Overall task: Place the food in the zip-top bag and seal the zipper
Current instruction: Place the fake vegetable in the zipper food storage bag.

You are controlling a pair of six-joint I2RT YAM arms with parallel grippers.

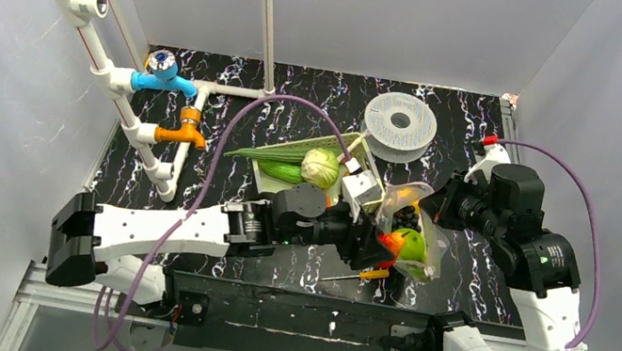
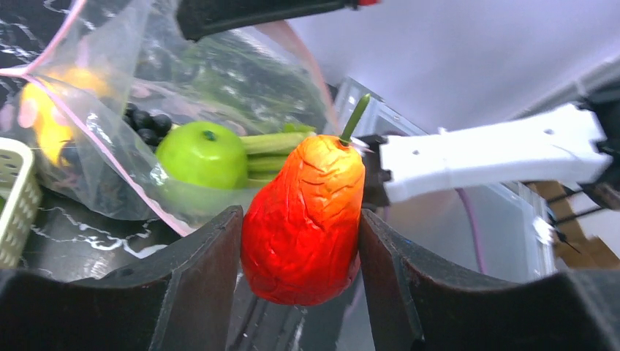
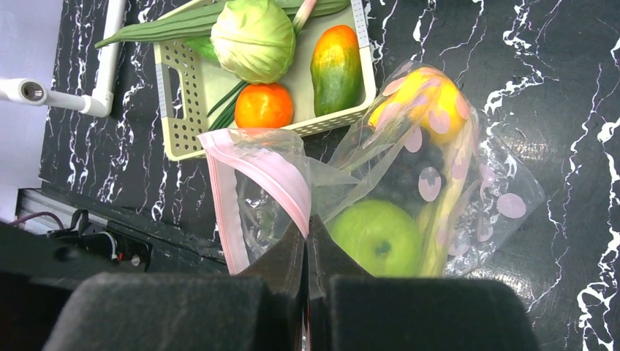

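Observation:
My left gripper (image 2: 300, 219) is shut on a red pepper (image 2: 314, 175) with a green stem, and holds it at the mouth of the clear zip-top bag (image 2: 219, 80). From above, the pepper (image 1: 390, 240) sits at the bag (image 1: 410, 219). My right gripper (image 3: 307, 228) is shut on the bag's pinkish-red zipper (image 3: 281, 175) and holds the mouth up. In the bag lie a green apple (image 3: 376, 238), a yellow pepper (image 3: 424, 99) and dark fruit (image 3: 409, 175). The basket (image 3: 172, 117) holds a cabbage (image 3: 252, 38), a leek (image 3: 168, 28), an orange fruit (image 3: 263, 106) and a green-orange fruit (image 3: 335, 62).
A grey spool (image 1: 399, 125) stands behind the basket (image 1: 359, 150). A thin yellow-handled tool (image 1: 357, 276) lies near the table's front edge. White pipes with a blue valve (image 1: 162, 74) and an orange valve (image 1: 183, 130) run along the left.

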